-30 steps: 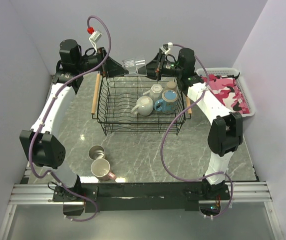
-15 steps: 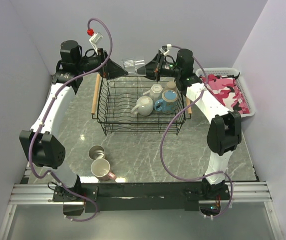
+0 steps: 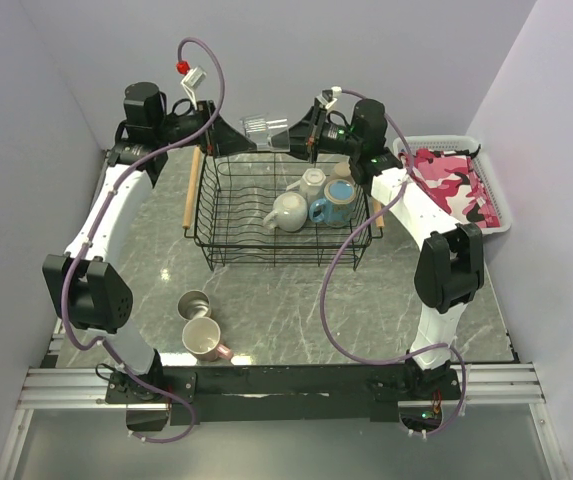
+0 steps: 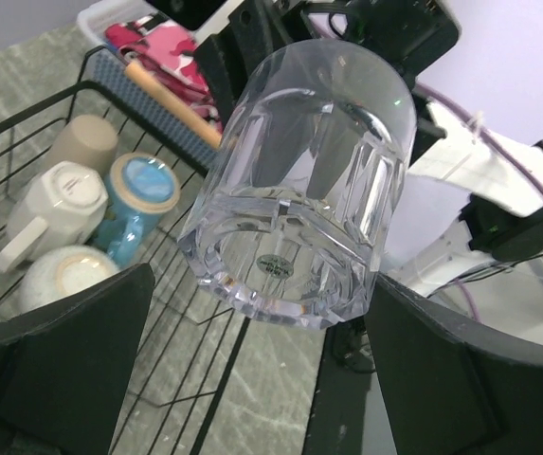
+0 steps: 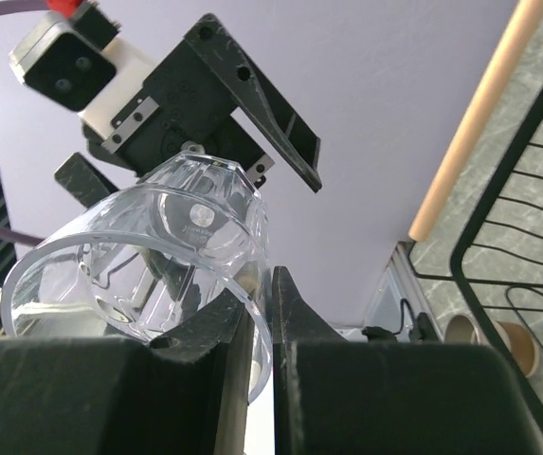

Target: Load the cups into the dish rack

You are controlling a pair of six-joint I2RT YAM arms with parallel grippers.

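While clear glass point(image 3: 260, 129) hangs above dish rack point(image 3: 194, 190) —
right gripper point(image 5: 255, 313) pinches its lip; axis level, base facing wide-spread left gripper point(image 4: 262, 284).

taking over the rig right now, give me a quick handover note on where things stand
Right hand: shut on the rim of the glass, holding it on its side in the air by the far edge of the rack.
Left hand: open, fingers either side of the glass base, not gripping.
Done: four in the rack: white mug, second white mug, blue mug, tan cup.
Left: glass into the rack; steel cup and pink mug stand on the table in front of the rack.
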